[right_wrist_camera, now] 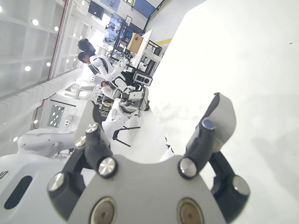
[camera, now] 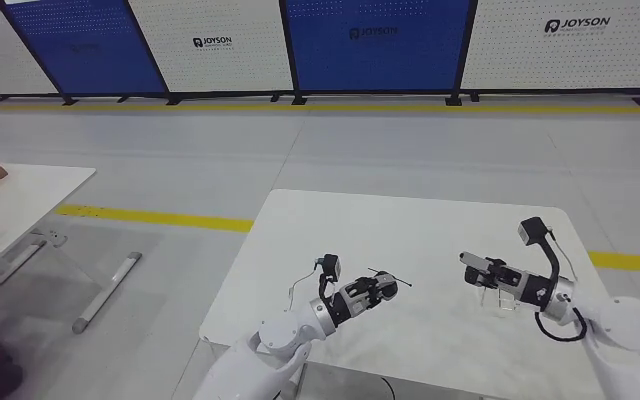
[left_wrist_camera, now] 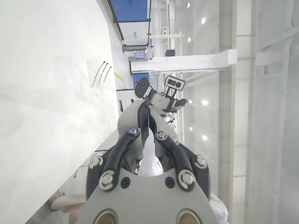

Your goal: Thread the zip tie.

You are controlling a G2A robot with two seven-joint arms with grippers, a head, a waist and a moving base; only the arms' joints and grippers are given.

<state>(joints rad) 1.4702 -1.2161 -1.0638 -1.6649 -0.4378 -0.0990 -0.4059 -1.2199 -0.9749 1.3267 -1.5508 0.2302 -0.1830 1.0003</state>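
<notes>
My left gripper (camera: 383, 288) hovers over the white table's (camera: 420, 225) front middle, shut on a thin black zip tie (camera: 397, 278) whose ends stick out sideways. In the left wrist view the tie (left_wrist_camera: 148, 120) shows edge-on between the closed fingertips (left_wrist_camera: 143, 127). My right gripper (camera: 470, 265) is to the right, facing the left one across a gap, open with nothing between its fingers (right_wrist_camera: 220, 108). The right gripper (left_wrist_camera: 174, 104) also appears farther off in the left wrist view. The left gripper (right_wrist_camera: 130, 97) appears farther off in the right wrist view.
Three spare black zip ties (left_wrist_camera: 101, 72) lie side by side on a clear sheet on the table, below the right gripper. A second white table (camera: 35, 195) stands off to the left. Blue and white panels (camera: 380, 45) line the back.
</notes>
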